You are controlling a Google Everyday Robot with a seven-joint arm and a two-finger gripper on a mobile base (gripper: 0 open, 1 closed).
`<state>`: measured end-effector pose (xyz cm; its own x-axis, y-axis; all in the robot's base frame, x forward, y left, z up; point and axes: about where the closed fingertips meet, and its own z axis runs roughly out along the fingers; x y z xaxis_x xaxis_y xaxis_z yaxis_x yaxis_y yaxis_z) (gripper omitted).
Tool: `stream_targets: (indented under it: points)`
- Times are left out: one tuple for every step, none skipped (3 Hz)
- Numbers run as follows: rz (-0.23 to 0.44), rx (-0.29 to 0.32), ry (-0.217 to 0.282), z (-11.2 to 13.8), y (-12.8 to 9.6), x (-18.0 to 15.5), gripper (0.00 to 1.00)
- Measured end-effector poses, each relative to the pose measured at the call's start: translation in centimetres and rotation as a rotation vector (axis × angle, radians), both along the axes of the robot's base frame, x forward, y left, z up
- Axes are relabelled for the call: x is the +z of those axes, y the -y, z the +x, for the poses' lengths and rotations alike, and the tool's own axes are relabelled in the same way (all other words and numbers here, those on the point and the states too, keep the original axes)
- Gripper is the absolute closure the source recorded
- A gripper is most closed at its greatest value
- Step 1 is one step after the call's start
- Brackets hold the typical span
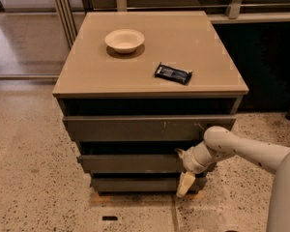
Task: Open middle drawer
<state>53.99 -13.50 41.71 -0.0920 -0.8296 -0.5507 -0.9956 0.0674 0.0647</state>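
Note:
A low cabinet with a tan top (150, 66) has three dark grey-brown drawer fronts stacked under it. The middle drawer (130, 163) is the mid-width front, below the widest scratched front (145, 128) and above the narrowest one (135, 183). My gripper (184, 170) is at the right end of the middle drawer front, on a white arm that comes in from the lower right. One cream fingertip (185, 184) hangs down over the bottom front.
A cream bowl (124, 40) and a black wrapped bar (172, 73) lie on the cabinet top. Speckled floor (29, 178) lies in front and to the left. A dark panel (270, 66) stands to the right, a metal railing behind.

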Motion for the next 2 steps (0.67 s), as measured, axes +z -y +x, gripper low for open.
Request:
stream_targets:
  points:
    - [-0.004, 0.022, -0.026, -1.5, -0.1, 0.6, 0.0]
    - [-0.001, 0.043, -0.047, -3.4, 0.0, 1.6, 0.0]
